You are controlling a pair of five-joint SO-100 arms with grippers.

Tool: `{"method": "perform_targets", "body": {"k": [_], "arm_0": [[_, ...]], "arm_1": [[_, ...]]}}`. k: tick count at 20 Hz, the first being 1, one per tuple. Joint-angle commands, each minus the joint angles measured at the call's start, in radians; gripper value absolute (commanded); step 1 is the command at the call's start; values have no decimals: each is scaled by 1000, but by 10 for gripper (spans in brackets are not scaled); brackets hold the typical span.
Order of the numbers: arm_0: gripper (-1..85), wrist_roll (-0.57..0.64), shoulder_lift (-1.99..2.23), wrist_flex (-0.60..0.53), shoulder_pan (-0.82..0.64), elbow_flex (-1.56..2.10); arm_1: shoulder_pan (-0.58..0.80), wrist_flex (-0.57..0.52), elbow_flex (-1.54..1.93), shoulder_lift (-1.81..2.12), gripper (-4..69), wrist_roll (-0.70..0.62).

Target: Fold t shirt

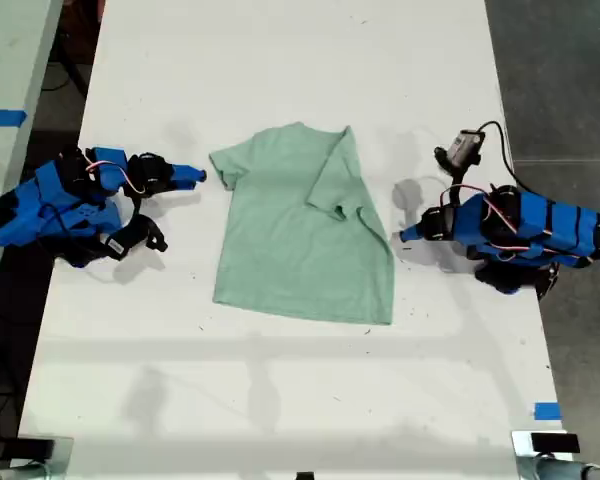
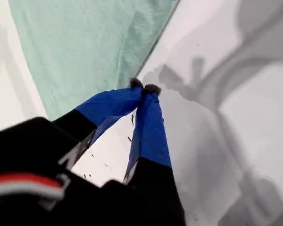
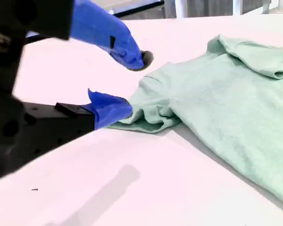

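While the t shirt (image 1: 305,230) lies flat mid-table (image 1: 280,400) with one sleeve folded inward, my first gripper (image 2: 144,89) rests beside the shirt's edge on the exterior view's right, jaws pressed together on nothing. My second gripper (image 3: 132,84), on the exterior view's left, has its jaws parted just beside the other sleeve (image 3: 153,110).
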Motion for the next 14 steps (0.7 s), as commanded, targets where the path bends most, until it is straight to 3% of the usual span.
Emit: {"method": "perform_targets", "body": {"k": [1,14], "arm_0": [[123,-9,8,-3,3,2],[123,-11,8,-3,3,2]], "arm_1": [[0,9,40,11,8,38],[-8,-44,49,11,9,-31]]}}
